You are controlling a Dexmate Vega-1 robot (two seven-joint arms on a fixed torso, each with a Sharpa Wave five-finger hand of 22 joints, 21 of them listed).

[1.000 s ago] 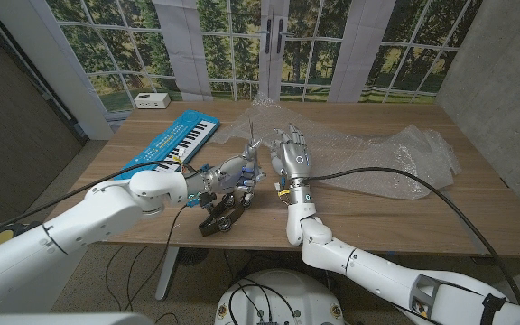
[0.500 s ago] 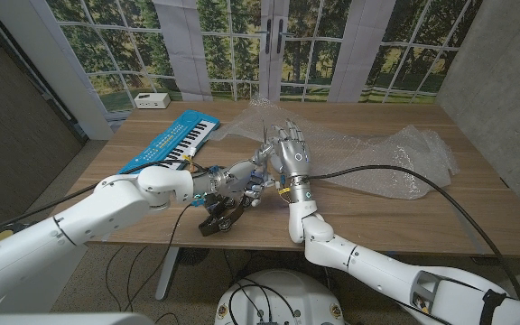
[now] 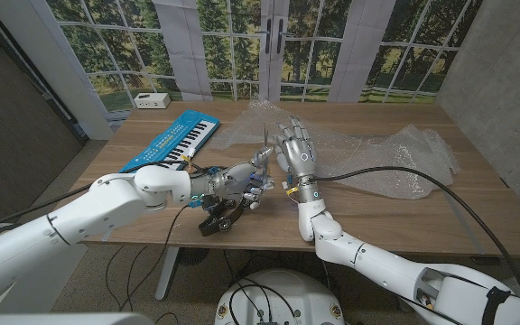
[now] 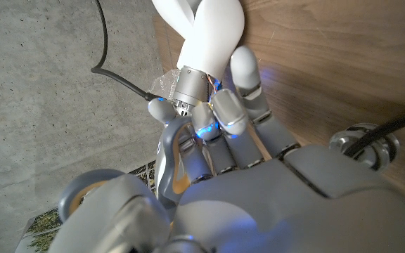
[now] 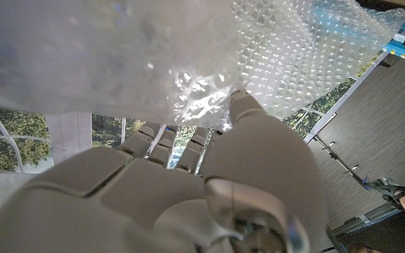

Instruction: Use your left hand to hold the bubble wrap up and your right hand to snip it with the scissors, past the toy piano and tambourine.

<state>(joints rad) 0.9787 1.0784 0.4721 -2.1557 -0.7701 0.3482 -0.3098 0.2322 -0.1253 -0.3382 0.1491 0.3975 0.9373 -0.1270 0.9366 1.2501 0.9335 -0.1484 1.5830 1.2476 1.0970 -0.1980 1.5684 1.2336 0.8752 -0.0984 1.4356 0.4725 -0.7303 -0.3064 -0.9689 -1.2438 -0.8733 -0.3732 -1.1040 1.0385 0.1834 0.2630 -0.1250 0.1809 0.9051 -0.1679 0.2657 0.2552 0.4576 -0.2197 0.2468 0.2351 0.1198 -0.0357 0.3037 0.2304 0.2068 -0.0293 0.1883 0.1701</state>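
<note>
Bubble wrap [image 3: 368, 153] sprawls over the table's [image 3: 404, 217] far right part, its long axis along the far edge. The left hand [image 3: 237, 183] holds scissors; the right hand [image 3: 296, 153] stands beside it, fingers apart. The scissors point upward.

Looking like a lab or test room: bare concrete wall [image 3: 504, 63] at 3 o'clock, printed forest-window backdrop [image 3: 269, 45] hanging at 12 o'clock, cables [image 3: 441, 194] trailing across 1 wooden table [image 3: 404, 217].

Wooden table [image 3: 350, 221] carries bubble wrap [image 3: 395, 158], toy piano [image 3: 171, 142].
</note>
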